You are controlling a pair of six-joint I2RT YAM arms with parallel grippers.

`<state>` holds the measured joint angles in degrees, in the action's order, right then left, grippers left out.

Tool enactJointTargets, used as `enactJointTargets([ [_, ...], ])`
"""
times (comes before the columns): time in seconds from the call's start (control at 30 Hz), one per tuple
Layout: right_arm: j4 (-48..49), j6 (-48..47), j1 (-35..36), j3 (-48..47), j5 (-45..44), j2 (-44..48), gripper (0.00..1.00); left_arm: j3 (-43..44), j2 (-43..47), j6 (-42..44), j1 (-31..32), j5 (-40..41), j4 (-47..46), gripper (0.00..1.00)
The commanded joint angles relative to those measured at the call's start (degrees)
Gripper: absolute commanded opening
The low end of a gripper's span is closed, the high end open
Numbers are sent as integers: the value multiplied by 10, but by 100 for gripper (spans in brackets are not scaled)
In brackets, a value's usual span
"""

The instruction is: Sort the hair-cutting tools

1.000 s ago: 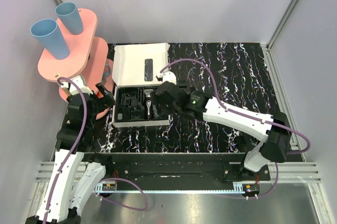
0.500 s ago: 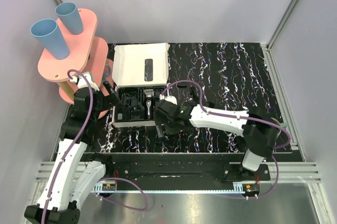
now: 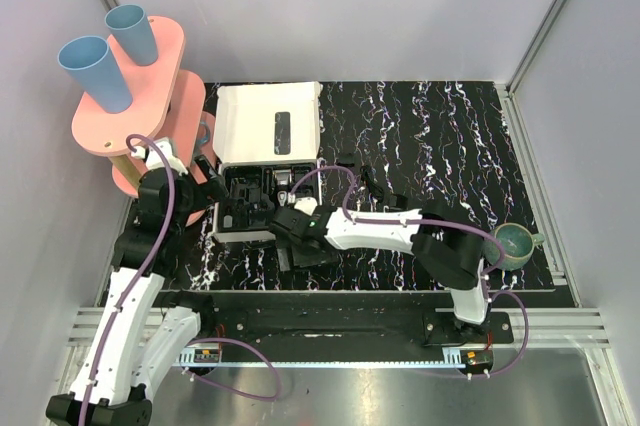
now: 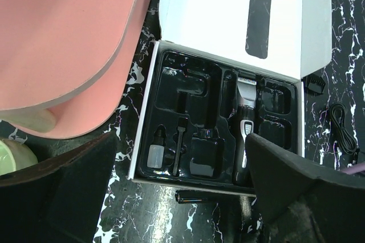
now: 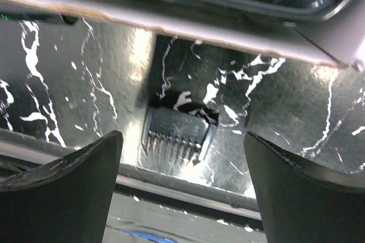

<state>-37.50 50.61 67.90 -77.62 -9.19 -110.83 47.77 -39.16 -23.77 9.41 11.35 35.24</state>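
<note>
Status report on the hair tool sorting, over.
Left hand open above tray. Right hand open over comb attachment on table. Clipper seated in tray. Box wall close beside comb.

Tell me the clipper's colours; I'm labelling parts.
The clipper is black with a grey head, clearest in the left wrist view.

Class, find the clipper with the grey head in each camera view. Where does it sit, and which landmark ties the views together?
Top external: the clipper lies in the black tray, right of centre.
Left wrist: the clipper fills a right-hand slot, grey head toward the picture's top.
Right wrist: not in view.
Shared landmark: the white box, its near wall crossing the right wrist view's top.
</note>
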Motion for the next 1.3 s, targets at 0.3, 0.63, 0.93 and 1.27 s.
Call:
enactJointTargets([
  [0.3,-113,85,21,-115,-87,-100,81,14,29,3,-3,9,-15,99],
  [0.63,-127,120,28,-100,-84,-99,54,16,29,1,-3,10,-13,99],
  [0.93,-121,113,31,-104,-149,-71,31,15,30,0,-3,11,-12,99],
  [1.27,-120,77,32,-132,-215,4,28,15,34,-1,-3,29,-11,99],
])
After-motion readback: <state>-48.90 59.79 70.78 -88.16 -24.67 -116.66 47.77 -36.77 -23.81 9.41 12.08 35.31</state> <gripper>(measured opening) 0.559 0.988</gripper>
